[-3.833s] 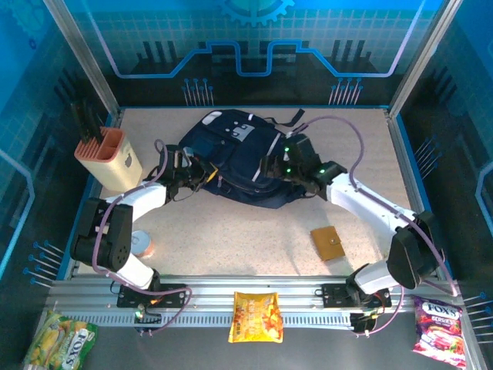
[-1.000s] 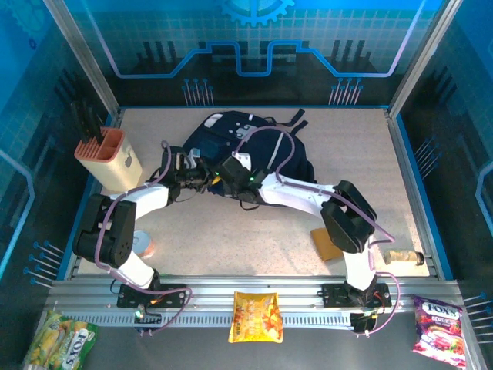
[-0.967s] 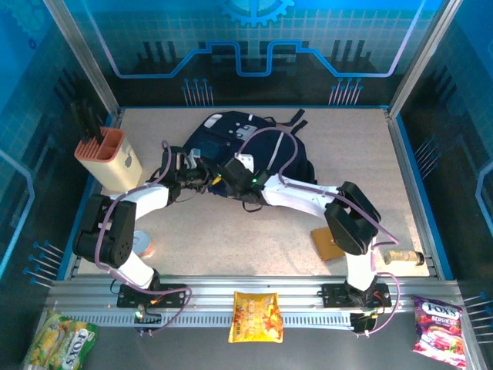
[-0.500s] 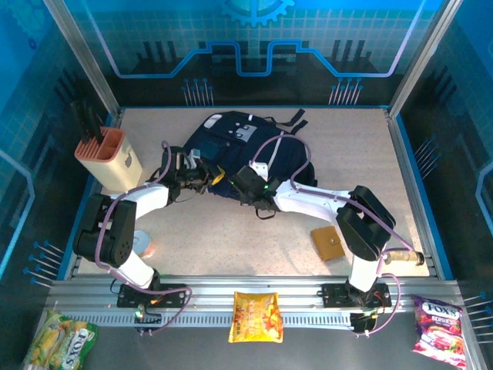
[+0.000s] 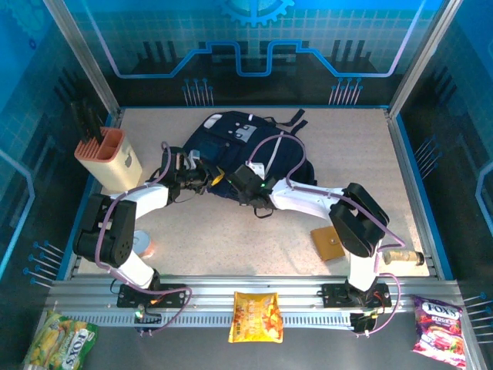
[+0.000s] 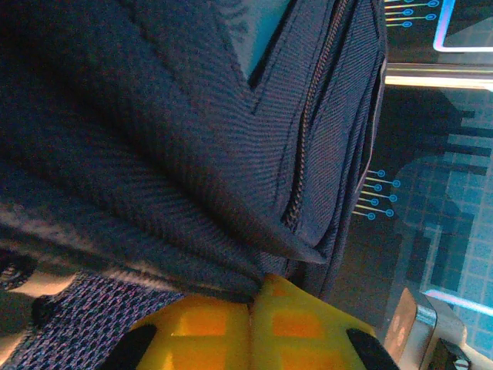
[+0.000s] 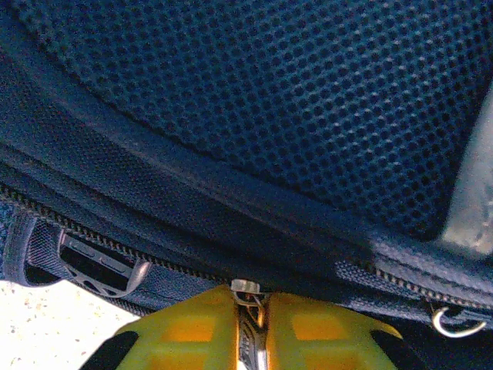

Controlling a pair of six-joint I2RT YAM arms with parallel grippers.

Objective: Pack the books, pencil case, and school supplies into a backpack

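Here the navy backpack (image 5: 235, 142) lies flat on the far middle of the bench (image 5: 231, 239), with both arms reaching to its near edge. The left jaws are clenched on a fold of the backpack's fabric, beside a zipper track (image 6: 306, 146), at the left of that edge. The right jaws, just beside them toward the middle, pinch a metal zipper pull (image 7: 246, 297) on the bag's seam, with the yellow fingers (image 7: 185, 331) nearly meeting round it. A tan-brown square piece (image 5: 328, 243) with a centre stud lies on the bench well apart from the backpack, near the right arm's elbow.
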